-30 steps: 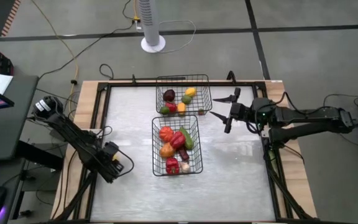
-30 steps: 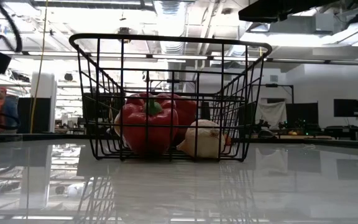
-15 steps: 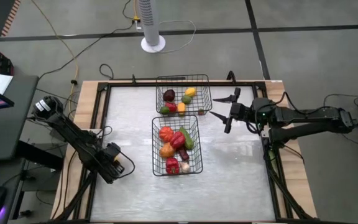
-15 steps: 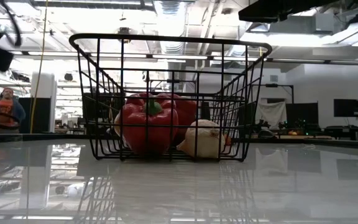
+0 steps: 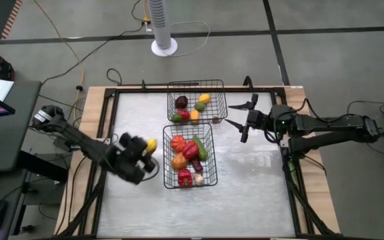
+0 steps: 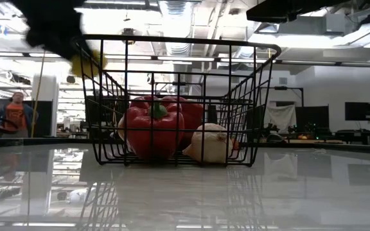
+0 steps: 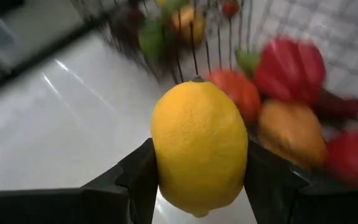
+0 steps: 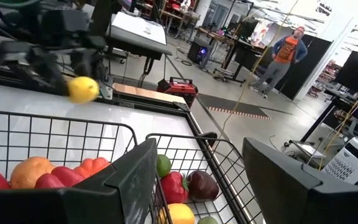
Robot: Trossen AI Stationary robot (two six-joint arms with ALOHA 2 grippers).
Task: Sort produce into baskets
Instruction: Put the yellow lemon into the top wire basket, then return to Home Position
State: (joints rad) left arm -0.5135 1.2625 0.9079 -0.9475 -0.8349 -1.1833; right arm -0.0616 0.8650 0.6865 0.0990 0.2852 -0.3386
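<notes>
The left gripper (image 5: 147, 148) is clamped on a yellow lemon (image 5: 151, 145), its dark fingers pressing the fruit from both sides in the left wrist view, where the lemon (image 7: 199, 147) shows as a smooth, pebbled oval. In the high view it sits left of centre, just beside the left wall of the near basket (image 5: 167, 160), with the basket's wire side between it and the produce within. That basket holds an orange tomato-like piece (image 5: 178, 143), a long red pepper (image 5: 191, 151), a green piece (image 5: 201, 149), an orange piece (image 5: 179, 161), a red bell pepper (image 5: 185, 177) and a whitish garlic-like piece (image 5: 199, 179). Just above it, touching or nearly so, the far basket (image 5: 222, 100) carries a dark maroon piece (image 5: 181, 103), yellow, green and red pieces. The right gripper (image 5: 235, 114) hangs at the right of the far basket, its fingers spread wide and empty. A white fan base (image 5: 164, 47) stands on the floor at upper centre. In the low view a person (image 6: 17, 114) in an orange shirt stands far left.
</notes>
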